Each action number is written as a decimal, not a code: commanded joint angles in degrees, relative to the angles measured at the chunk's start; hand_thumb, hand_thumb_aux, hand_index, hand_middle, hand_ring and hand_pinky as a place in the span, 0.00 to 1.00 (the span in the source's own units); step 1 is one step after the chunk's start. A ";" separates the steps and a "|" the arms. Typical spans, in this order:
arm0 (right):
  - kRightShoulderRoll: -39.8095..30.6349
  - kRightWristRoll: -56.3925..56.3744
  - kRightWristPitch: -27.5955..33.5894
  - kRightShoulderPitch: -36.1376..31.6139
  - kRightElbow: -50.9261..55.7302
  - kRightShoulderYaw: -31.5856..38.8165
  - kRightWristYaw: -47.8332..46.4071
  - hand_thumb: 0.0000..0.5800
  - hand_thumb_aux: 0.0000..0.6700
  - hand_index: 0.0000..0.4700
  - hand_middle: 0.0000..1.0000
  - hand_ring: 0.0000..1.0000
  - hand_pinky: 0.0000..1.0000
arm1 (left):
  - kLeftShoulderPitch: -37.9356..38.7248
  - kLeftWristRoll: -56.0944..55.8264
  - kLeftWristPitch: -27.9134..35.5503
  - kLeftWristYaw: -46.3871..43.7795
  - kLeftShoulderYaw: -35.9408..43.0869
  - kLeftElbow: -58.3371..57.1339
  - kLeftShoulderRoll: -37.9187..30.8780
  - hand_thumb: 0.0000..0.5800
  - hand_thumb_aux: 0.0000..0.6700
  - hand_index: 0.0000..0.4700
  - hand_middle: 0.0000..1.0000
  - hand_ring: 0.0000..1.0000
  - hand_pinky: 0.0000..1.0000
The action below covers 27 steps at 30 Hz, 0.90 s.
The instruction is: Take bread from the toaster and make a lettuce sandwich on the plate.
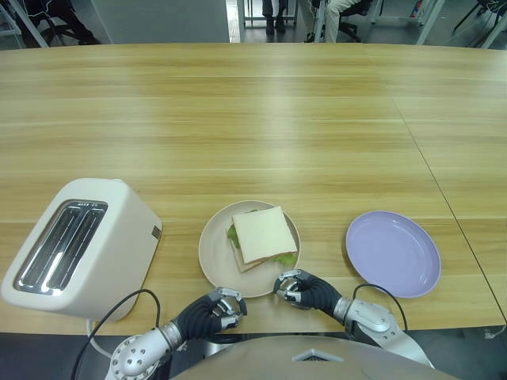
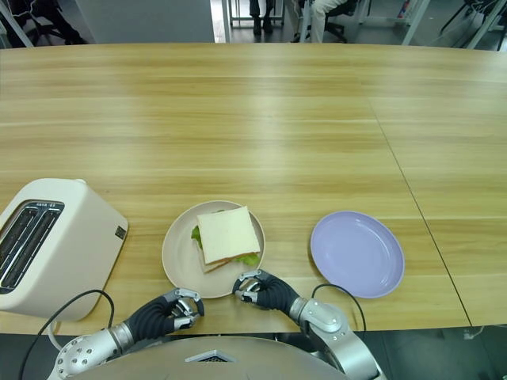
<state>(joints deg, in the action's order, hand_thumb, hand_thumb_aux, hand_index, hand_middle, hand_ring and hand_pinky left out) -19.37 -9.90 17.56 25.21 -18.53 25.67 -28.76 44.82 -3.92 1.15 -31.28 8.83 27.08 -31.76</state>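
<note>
The big wooden table (image 1: 253, 119) holds everything. The white toaster (image 1: 87, 245) sits to the left of the beige plate (image 1: 208, 252), quite near it. No bread sticks up out of its slots. A purple plate (image 1: 394, 253) sits to the right of the beige plate, a little apart from it.

The sandwich (image 1: 260, 232) lies on the beige plate, toward the right side. The top slice of bread is flat and white. Green lettuce (image 1: 286, 258) peeks out under its edges.

The left hand (image 1: 218, 309) is just in front of the beige plate, near its front rim. Its fingers are curled and it holds nothing. The right hand (image 1: 303, 289) is at the front right rim of the beige plate. Its fingers are curled too, with nothing in them. I cannot tell if it touches the rim.

The sandwich looks made, so the job seems almost done. To finish well, both hands should push the beige plate slowly forward, away from the table's front edge. They must push the rim gently, or the top bread could slide off the lettuce.
</note>
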 commanded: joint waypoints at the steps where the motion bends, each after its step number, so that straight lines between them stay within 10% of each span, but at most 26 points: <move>1: -0.39 0.42 2.61 1.77 0.41 0.56 0.76 1.00 1.00 0.98 1.00 1.00 1.00 | 0.82 0.77 2.07 -0.14 0.48 0.29 -0.53 1.00 1.00 0.98 1.00 1.00 1.00; 27: 11.21 3.46 -1.21 -14.22 16.70 -3.70 7.92 1.00 1.00 0.98 1.00 1.00 1.00 | -19.57 9.68 15.13 10.05 5.37 -6.30 9.88 1.00 1.00 0.98 1.00 1.00 1.00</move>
<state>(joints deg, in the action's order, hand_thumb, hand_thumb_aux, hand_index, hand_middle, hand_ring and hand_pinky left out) -8.35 -7.46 16.22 11.64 -5.84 22.78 -21.60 26.40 5.31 15.19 -21.99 14.43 22.29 -22.44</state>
